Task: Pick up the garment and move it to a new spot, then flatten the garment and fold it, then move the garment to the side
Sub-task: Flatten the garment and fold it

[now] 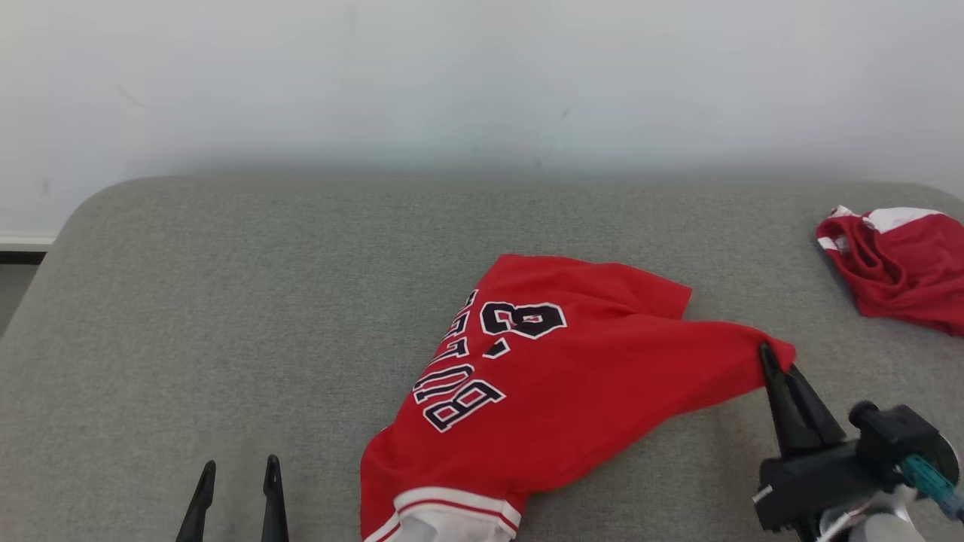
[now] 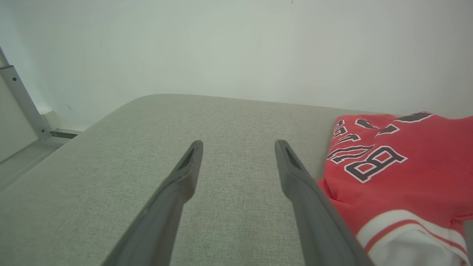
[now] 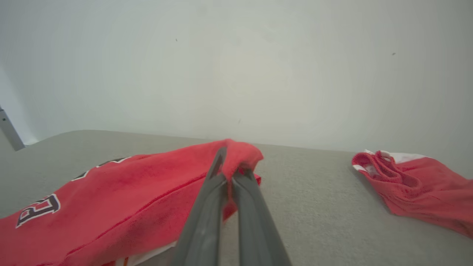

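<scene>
A red jersey with black-and-white lettering and a white-striped hem lies crumpled at the middle of the grey cushion. My right gripper is shut on the jersey's right corner, and that corner is pinched between the fingers and lifted a little. At the lower left my left gripper stands open over bare cushion, left of the jersey; nothing sits between its fingers.
A second red garment with white trim lies bunched at the cushion's far right edge, also seen as a heap from the right wrist. A pale wall rises behind the cushion. A metal frame leg stands off the left side.
</scene>
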### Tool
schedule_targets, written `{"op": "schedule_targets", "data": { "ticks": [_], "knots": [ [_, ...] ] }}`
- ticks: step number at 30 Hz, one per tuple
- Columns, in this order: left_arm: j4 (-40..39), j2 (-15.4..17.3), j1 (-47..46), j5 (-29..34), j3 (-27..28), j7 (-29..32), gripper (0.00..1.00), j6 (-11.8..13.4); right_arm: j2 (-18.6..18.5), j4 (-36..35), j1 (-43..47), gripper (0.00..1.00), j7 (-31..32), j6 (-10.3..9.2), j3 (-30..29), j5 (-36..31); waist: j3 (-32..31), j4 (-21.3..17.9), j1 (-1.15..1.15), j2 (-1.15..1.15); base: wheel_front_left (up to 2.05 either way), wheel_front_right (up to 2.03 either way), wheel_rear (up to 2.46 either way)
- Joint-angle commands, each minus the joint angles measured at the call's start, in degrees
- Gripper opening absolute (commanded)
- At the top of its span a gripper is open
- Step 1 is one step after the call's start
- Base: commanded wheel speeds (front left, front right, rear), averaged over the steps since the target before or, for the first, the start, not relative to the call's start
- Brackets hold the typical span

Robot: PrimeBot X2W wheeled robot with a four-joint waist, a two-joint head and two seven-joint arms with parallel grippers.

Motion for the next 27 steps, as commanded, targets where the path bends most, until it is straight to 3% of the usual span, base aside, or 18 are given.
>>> {"op": "schedule_targets", "data": {
  "ticks": [1,7,16,18,27],
  "knots": [
    [0.2,-0.1,0.0,-0.1,-0.3,-0.2,1.0,0.3,-0.2,-1.2,2.1,0.0,-0.2,-0.15,-0.9,-0.6,0.6,-2.1,0.0,0.0,0.0,0.0,0.0],
    [0.4,-0.1,-1.2,-0.6,-1.2,-0.2,1.0,0.7,0.8,-4.5,10.2,0.0,0.0,-0.15,-6.4,-1.2,2.3,-4.0,0.0,0.0,0.0,0.0,0.0],
    [1.2,-0.1,-1.9,-0.5,-1.8,-0.2,1.0,0.7,2.0,2.6,12.8,0.0,0.3,-0.15,-11.9,-1.7,2.7,-4.5,0.0,0.0,0.0,0.0,0.0],
    [1.3,-0.1,-1.7,-0.3,-1.6,-0.2,1.0,0.6,2.3,2.9,12.3,1.0,0.1,-0.16,-12.0,-2.0,2.5,-4.6,0.0,0.0,0.0,0.0,0.0],
    [2.2,-0.1,-0.6,0.0,-0.7,-0.2,1.0,0.1,3.5,0.6,12.2,1.0,-0.2,-0.15,-15.4,-3.5,1.3,-5.1,0.0,0.0,0.0,0.0,0.0]
  ]
}}
